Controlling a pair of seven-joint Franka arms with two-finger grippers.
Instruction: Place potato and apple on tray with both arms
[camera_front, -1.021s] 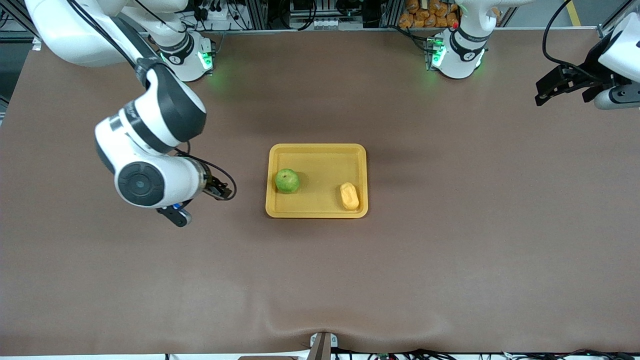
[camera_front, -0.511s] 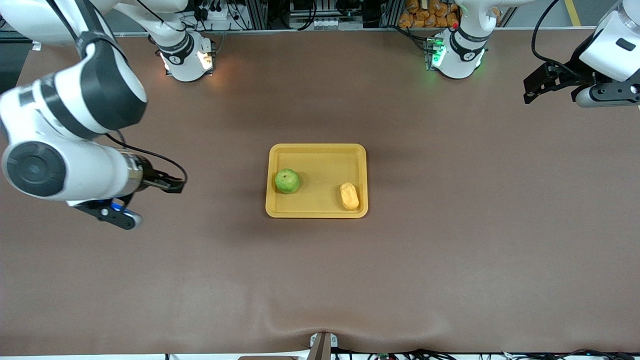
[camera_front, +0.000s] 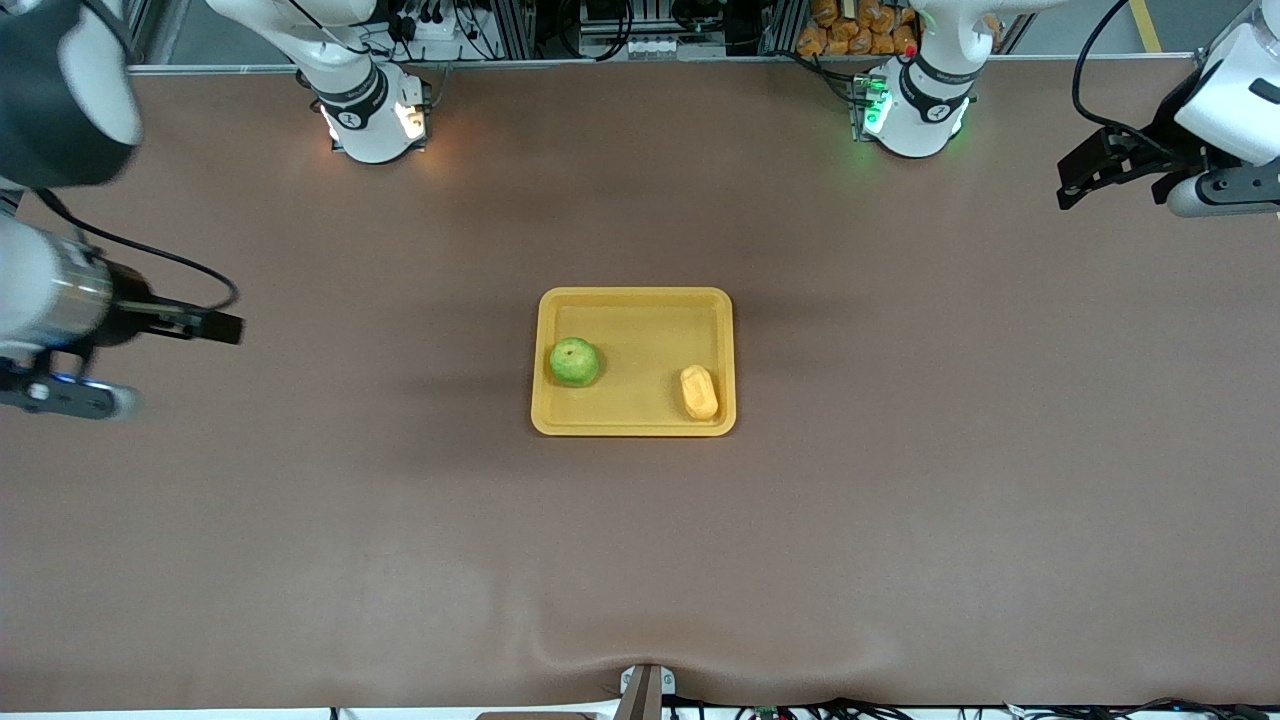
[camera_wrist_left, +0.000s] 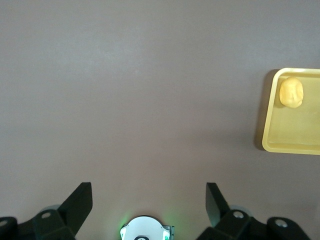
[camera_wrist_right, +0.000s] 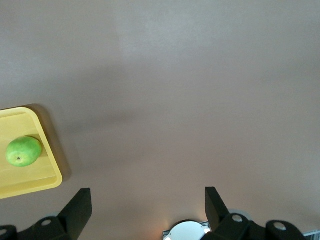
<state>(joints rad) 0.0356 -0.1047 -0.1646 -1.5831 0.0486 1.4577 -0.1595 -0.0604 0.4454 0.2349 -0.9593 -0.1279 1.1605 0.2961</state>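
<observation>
The yellow-orange tray lies mid-table. The green apple rests in it toward the right arm's end. The yellow-orange potato lies in it toward the left arm's end, near the rim closest to the front camera. My right gripper is open and empty, up over bare table at the right arm's end. Its wrist view shows the apple in the tray. My left gripper is open and empty, over the table's left-arm end. Its wrist view shows the potato in the tray.
The brown table cover spreads all round the tray. The two arm bases stand along the edge farthest from the front camera. A small bracket sits at the edge nearest the front camera.
My right arm has swung away from the tray toward its own end of the table, its gripper empty. My left gripper has barely shifted. Apple and potato have stayed in the tray.
</observation>
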